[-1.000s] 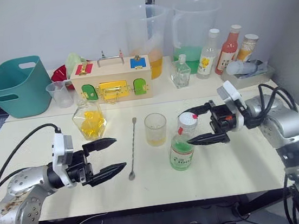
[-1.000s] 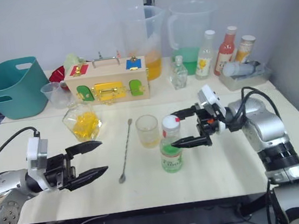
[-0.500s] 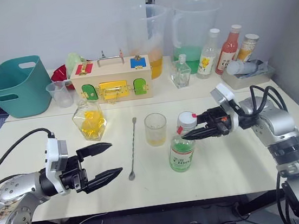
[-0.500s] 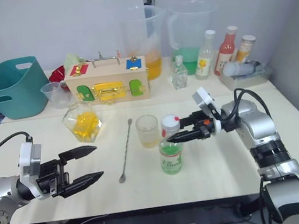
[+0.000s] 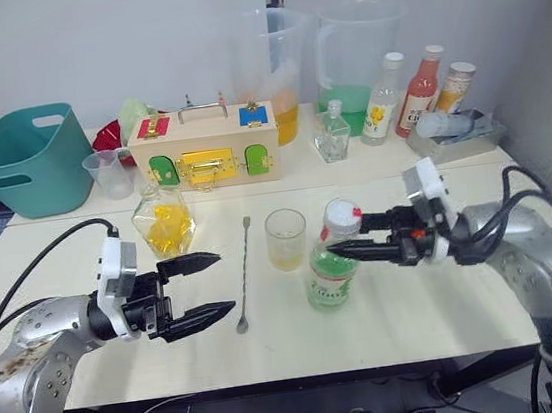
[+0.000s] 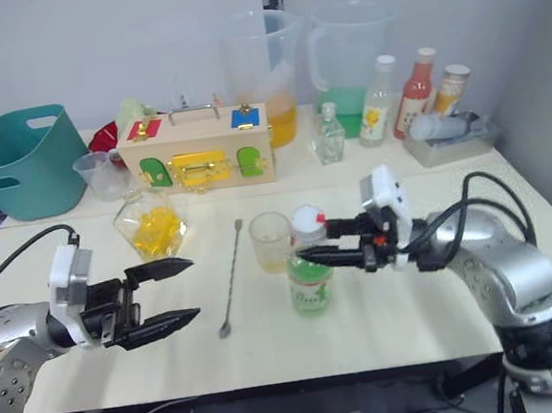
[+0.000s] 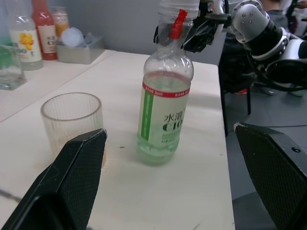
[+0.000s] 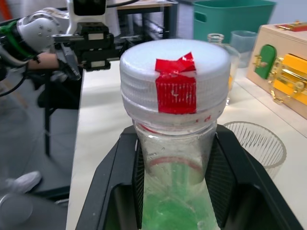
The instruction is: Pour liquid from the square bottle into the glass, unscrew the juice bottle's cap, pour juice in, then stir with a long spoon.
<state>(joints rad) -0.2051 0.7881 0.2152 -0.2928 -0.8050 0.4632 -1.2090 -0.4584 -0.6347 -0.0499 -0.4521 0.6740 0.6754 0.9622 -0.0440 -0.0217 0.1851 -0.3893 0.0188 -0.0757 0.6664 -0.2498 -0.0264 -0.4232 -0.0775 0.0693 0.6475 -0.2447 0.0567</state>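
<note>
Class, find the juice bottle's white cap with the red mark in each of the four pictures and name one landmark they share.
Left eye view: the cap tops the bottle, right of the glass.
Right eye view: cap, again right of the glass.
Left wrist view: cap at the frame's upper edge.
Right wrist view: cap close up, centre.
Shared landmark: the glass.

Glass (image 5: 287,238) between long spoon (image 5: 244,274) and juice bottle (image 5: 332,265)
</note>
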